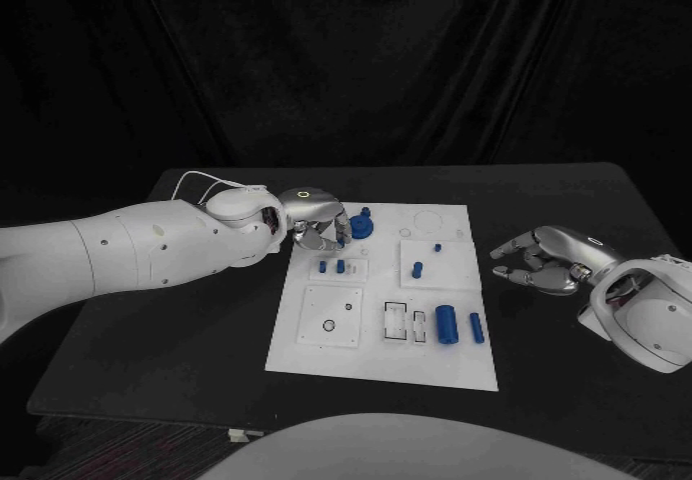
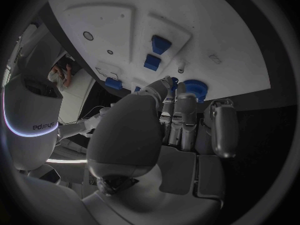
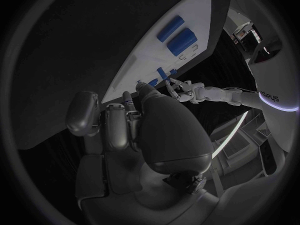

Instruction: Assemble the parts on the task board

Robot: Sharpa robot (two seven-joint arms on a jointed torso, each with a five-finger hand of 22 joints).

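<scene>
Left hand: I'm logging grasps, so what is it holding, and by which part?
The left hand has its fingertips at a small blue peg; whether it grips it cannot be told. The right hand holds nothing.

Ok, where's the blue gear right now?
In the head view the blue gear sits at the task board's far left corner, right beside the left hand's fingertips; the left wrist view shows it just beyond those fingers.

Black table (image 1: 159, 330), dark drapes (image 1: 346, 80) behind, seemingly cloth.
</scene>
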